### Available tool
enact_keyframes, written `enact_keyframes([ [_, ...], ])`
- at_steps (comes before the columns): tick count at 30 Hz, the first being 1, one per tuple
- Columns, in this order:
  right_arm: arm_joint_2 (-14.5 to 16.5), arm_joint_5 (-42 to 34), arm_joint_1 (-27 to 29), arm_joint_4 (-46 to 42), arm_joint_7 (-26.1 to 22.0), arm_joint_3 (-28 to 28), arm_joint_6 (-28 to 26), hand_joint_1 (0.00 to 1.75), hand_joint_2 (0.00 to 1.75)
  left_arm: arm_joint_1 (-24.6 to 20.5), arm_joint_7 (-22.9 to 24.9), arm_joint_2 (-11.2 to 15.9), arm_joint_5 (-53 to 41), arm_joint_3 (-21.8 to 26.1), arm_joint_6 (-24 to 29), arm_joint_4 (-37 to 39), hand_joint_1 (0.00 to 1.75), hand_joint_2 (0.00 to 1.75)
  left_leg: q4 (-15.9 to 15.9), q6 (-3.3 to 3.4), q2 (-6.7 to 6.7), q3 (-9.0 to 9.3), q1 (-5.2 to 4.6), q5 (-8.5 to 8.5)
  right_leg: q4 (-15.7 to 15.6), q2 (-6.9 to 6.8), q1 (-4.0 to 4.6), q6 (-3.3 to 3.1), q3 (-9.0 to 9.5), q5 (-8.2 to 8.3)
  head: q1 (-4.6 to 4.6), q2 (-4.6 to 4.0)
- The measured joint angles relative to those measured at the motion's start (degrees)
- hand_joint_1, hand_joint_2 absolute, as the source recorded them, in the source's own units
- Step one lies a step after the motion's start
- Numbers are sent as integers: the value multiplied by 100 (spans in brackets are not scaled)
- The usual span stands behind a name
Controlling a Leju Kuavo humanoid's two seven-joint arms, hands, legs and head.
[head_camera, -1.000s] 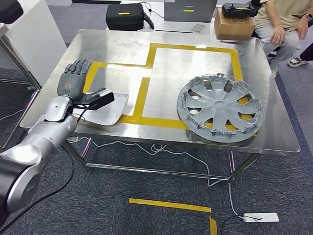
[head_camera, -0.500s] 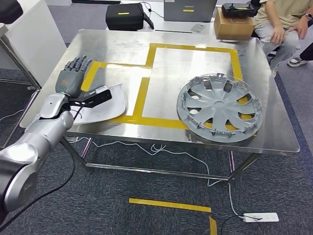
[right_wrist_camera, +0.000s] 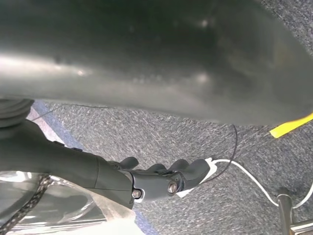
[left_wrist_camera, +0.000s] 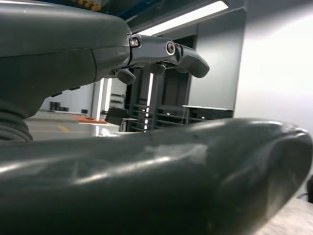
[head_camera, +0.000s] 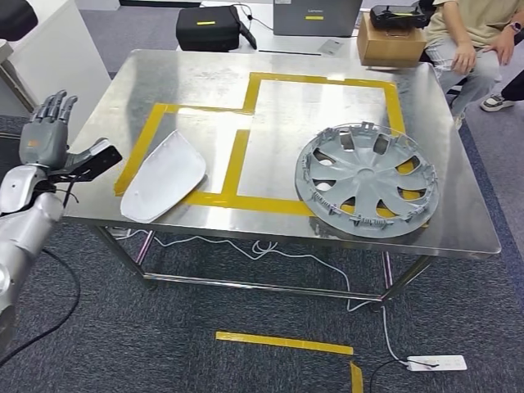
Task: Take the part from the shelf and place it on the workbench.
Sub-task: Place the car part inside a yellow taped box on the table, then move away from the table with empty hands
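Steel workbench (head_camera: 185,78) with yellow tape | part (head_camera: 164,176) lies flat near its front-left edge, touching the tape, left of hubcap (head_camera: 366,179) | left hand (head_camera: 46,139) spread, empty, beyond that edge | advice: withdraw sideways, clear of the part.

- big grey hubcap (head_camera: 367,180) lying flat on the table's right side
- black bag (head_camera: 209,27) on the white table behind
- cardboard box (head_camera: 389,42) beside a seated person (head_camera: 467,41)
- white power strip (head_camera: 436,363) on the carpet
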Motion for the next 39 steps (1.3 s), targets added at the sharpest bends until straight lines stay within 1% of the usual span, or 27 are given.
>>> enact_keyframes([
  [5, -1, -73, 30, 0, 0, -41, -74, 0, 0, 919, -40, 515, 466, 422, 86, -607, 0, 0, -2, -7, 11, 3, 0, -5, 1, 13, 0, -11, -3, -8, -1, 0],
  [8, -1, -127, 52, 1, -1, -64, -97, 0, 0, 1569, -53, 720, 677, 771, 204, -890, 0, 0, -2, -8, 12, 3, 0, -8, 0, 12, 0, -17, -5, -12, -1, 0],
  [11, 0, -150, 65, 5, -2, -96, -124, 0, 0, 2176, -81, 802, 770, 1153, 326, -1036, 0, 0, -3, -9, 11, 3, 0, -9, -1, 10, -1, -19, -6, -15, 0, 0],
  [15, 0, -172, 75, 13, -5, -124, -173, 0, 0, 2840, -199, 731, 657, 1705, 401, -1092, 0, 0, -3, -9, 11, 2, 0, -10, -3, 9, -1, -20, -9, -15, 0, 0],
  [17, 0, -196, 80, 18, -11, -158, -187, 0, 0, 3093, -331, 619, 543, 2009, 409, -1108, 0, 0, -3, -9, 10, 3, -1, -10, -4, 8, -2, -19, -9, -15, 0, 0],
  [19, 0, -229, 85, 24, -20, -186, -201, 0, 0, 3304, -489, 454, 424, 2339, 414, -1117, 0, 0, -3, -9, 10, 3, -1, -10, -4, 6, -2, -19, -7, -15, 1, -1],
  [24, 1, -270, 96, 36, -72, -246, -254, 0, 0, 3674, -900, -78, 193, 3157, 415, -1116, 0, 0, -2, -9, 9, 3, -3, -10, -5, 2, -4, -18, -4, -14, 1, 0],
  [27, 4, -297, 101, 45, -102, -301, -283, 0, 0, 3851, -967, -414, 176, 3521, 417, -1105, 0, 0, -2, -9, 8, 3, -4, -10, -5, 1, -3, -18, -3, -13, 0, 0],
  [32, 7, -317, 107, 48, -103, -367, -287, 0, 0, 3942, -1358, -902, 40, 4159, 417, -949, 0, 0, -2, -9, -2, 3, -4, -10, -5, -10, -2, -18, 0, -13, 1, 0],
  [36, 12, -357, 113, 48, -102, -408, -293, 0, 0, 3935, -1439, -1196, -137, 4547, 417, -697, 0, 0, -2, -9, -2, 3, -5, -10, -5, -11, -1, -18, 0, -13, 0, 0],
  [39, 20, -372, 114, 49, -102, -463, -304, 0, 0, 3919, -1493, -1437, -254, 4819, 417, -335, 0, 0, -2, -9, -2, 4, -4, -10, -5, -10, -1, -18, 0, -13, 1, 0],
])
